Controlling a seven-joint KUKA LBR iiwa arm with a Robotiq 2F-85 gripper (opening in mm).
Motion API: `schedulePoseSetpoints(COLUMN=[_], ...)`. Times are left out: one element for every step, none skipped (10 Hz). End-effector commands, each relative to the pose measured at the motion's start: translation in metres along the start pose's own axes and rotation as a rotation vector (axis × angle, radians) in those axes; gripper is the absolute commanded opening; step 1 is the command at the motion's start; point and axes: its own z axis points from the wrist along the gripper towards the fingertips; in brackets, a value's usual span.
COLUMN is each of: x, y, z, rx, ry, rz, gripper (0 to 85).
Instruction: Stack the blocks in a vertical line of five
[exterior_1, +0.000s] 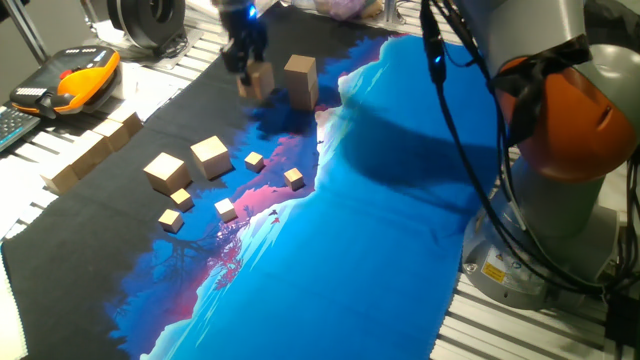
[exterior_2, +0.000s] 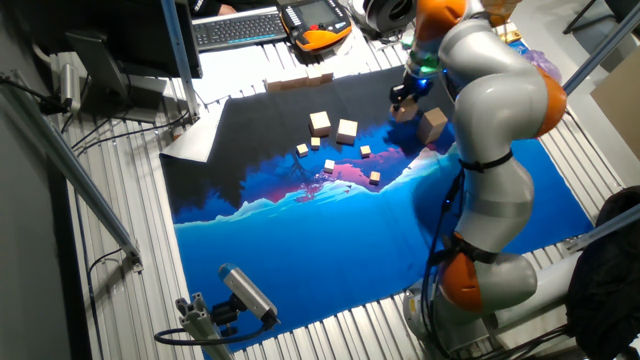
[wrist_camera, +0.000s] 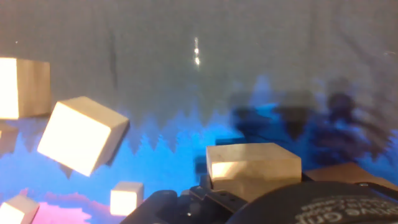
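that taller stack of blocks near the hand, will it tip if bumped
Likely yes: the stack stands taller than it is wide, so a knock from the hand could topple it. The plain wood looks rigid and probably light, so it would slide easily on the cloth.

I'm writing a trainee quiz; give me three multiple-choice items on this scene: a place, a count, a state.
1. The two loose blocks lie on:
A. the cloth, black part
B. the cloth, blue part
C. bare table

2. The tiny cubes number:
A. three
B. five
C. eight

3. The gripper is:
A. open, empty
B. shut on a block
C. out of view

Key:
1. A: black fabric lies behind both.
2. B: five show in one fixed view.
3. B: a block hangs tilted at its tips.
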Motion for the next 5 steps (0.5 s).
schedulePoseSetpoints(x=[0.0048, 0.0061, 0.0058, 0.0055, 0.0055], y=[-0.0024, -0.0070, -0.0094, -0.0091, -0.0091], z=[-0.0358, -0.0388, -0.0398, -0.0397, -0.0397], rx=[0.002, 0.004, 0.005, 0.010, 0.015], ry=[-0.003, -0.001, 0.000, 0.002, 0.002], rz=[-0.006, -0.015, -0.019, -0.017, -0.012], gripper=[0.0, 0.0, 0.0, 0.0, 0.0])
